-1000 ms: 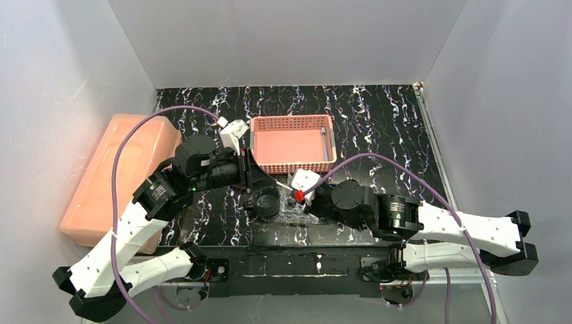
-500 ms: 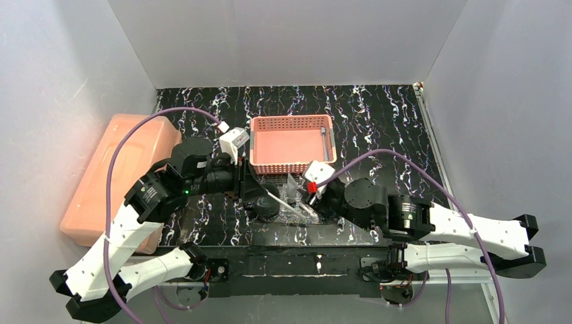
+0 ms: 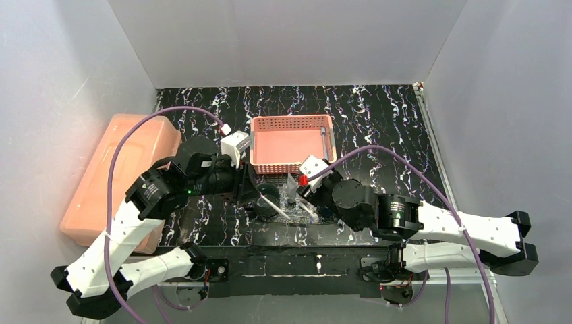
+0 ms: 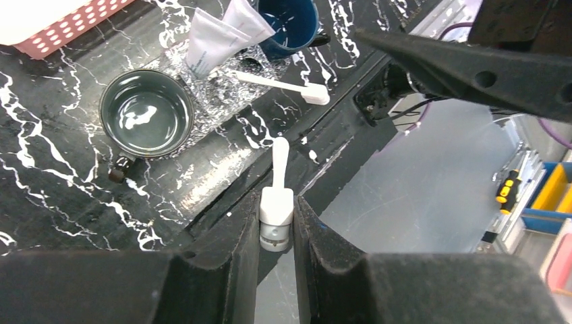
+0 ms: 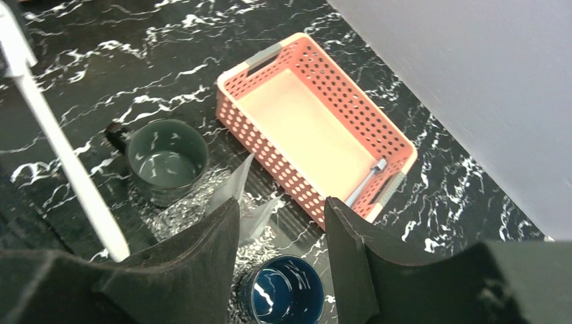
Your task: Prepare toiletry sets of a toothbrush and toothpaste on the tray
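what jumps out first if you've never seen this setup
The pink basket stands out in the middle of the black marbled table. In front of it, the left pincer grips a white toothbrush near the glittery tray, where toothpaste tubes lie.

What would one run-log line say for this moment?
left gripper: shut on toothbrush | right gripper: open, empty | tray: toothpaste tubes, second toothbrush

Smooth white plastic toothbrush point(image 4: 277, 192); glittery clear tray point(image 4: 219, 111); glossy glazed green mug point(image 4: 145, 118); perforated pink plastic basket point(image 5: 263, 145).
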